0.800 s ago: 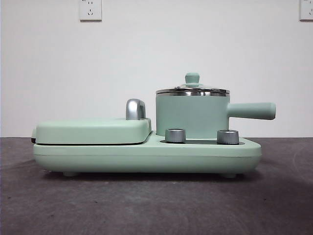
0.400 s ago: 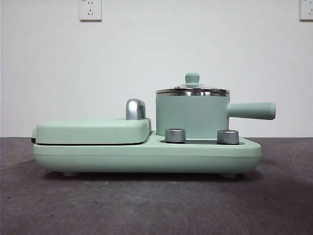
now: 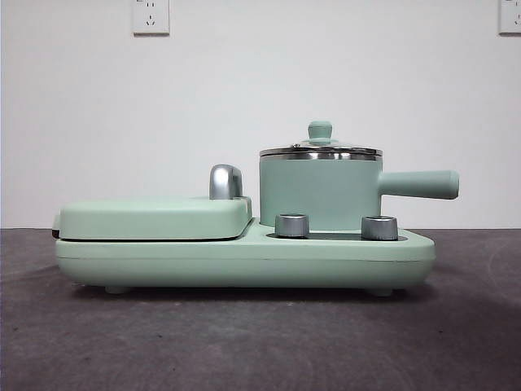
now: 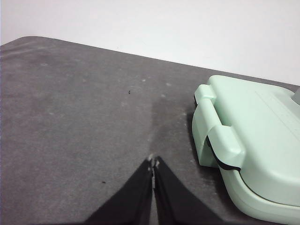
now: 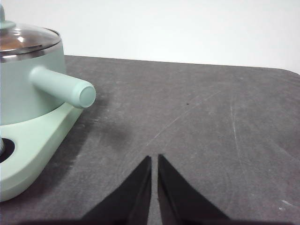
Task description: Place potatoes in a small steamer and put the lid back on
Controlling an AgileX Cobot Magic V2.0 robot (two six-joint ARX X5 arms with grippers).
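Note:
The mint-green small steamer (image 3: 319, 191) stands on the right half of the appliance, its long handle (image 3: 419, 184) pointing right. The glass lid (image 3: 321, 149) with its green knob sits on the steel rim. In the right wrist view an orange-brown shape, the potatoes (image 5: 11, 43), shows through the lid (image 5: 28, 37) of the steamer (image 5: 23, 89). My right gripper (image 5: 154, 157) is shut and empty over bare table, off the handle's end. My left gripper (image 4: 153, 161) is shut and empty, over the table beside the appliance's far end. Neither arm shows in the front view.
The flat green griddle section (image 3: 155, 218) lies closed to the left of the steamer, with a steel latch handle (image 3: 225, 181) behind it; its end grip (image 4: 220, 140) faces my left gripper. Two steel dials (image 3: 292, 225) (image 3: 379, 227) sit on the base (image 3: 244, 261).

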